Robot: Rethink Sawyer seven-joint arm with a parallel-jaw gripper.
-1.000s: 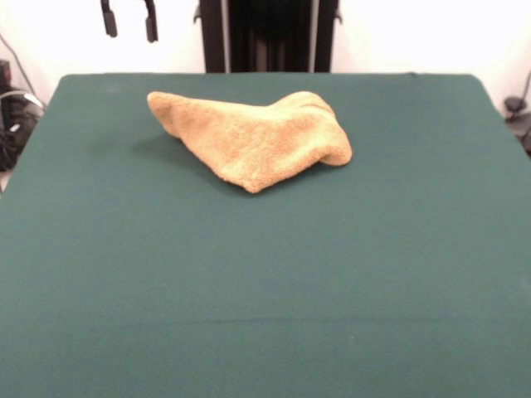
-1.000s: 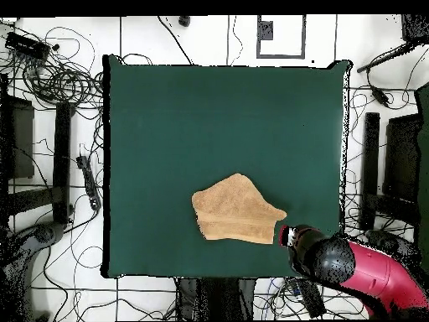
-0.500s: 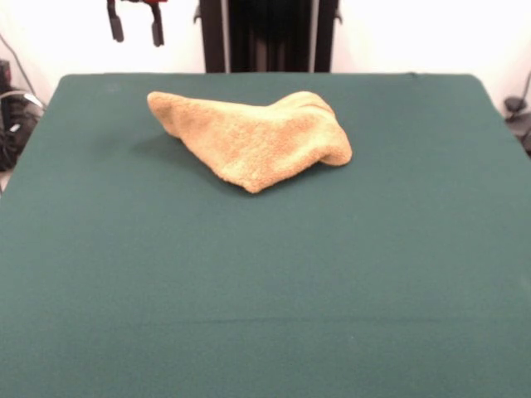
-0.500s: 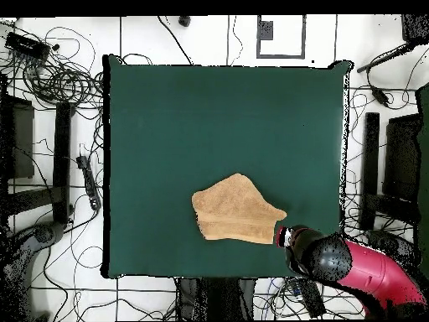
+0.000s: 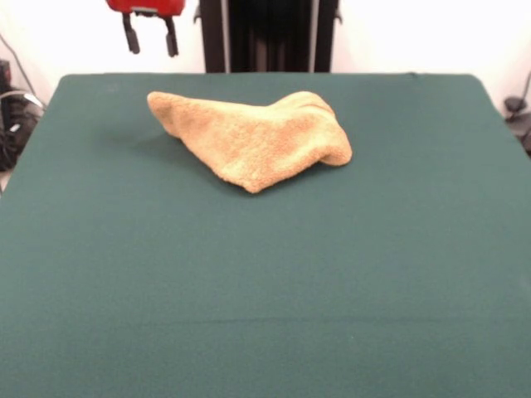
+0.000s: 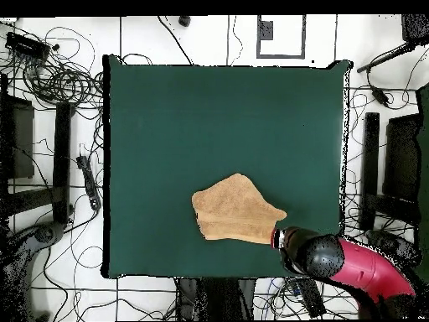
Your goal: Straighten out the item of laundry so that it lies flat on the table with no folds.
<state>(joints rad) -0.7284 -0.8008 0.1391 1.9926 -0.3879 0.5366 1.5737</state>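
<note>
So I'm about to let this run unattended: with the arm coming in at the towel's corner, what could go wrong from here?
Three risks, as judgement:
1. The towel is bunched in thick folds; the open gripper could pinch several layers at once and drag the heap instead of opening it.
2. It hangs above the towel's pointed end, so a small miss could close on the table cloth instead.
3. The towel lies close to the table's robot-side edge; a pull that way could slide it off.

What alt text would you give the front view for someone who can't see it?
A golden-tan towel lies bunched and folded over itself on a dark green table, toward its far side. The robot's gripper hangs open at the picture's top left, above the table and clear of the towel.
</note>
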